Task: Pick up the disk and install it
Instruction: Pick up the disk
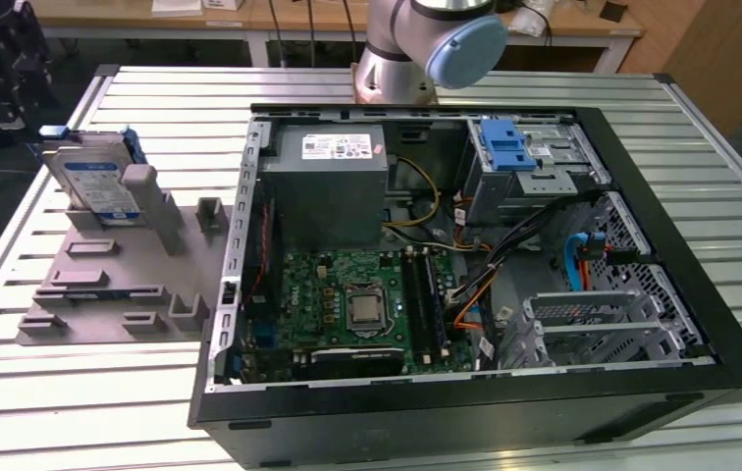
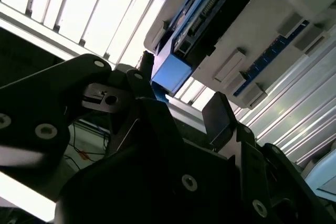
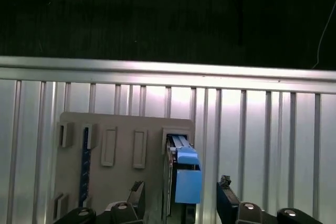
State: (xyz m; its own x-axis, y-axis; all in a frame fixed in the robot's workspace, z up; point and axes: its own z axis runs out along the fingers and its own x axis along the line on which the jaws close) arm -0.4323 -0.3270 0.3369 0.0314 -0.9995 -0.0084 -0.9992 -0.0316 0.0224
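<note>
Two fingers spread wide is what we've got on the gripper in the first wrist view. There's nothing in it, and it hangs over the disk with one finger to each side of its blue carrier, touching neither face. The disk stands on edge in a slot of the grey holder on the slatted table, at the exterior view's left, just beside the open PC case. We reckon the step in hand is the pick. To do it well we'd keep the disk centred between the fingers, come straight down along the slot, and close on the flat faces rather than the plastic frame. Any tilt and it'll likely bind in the holder on the way out.
</note>
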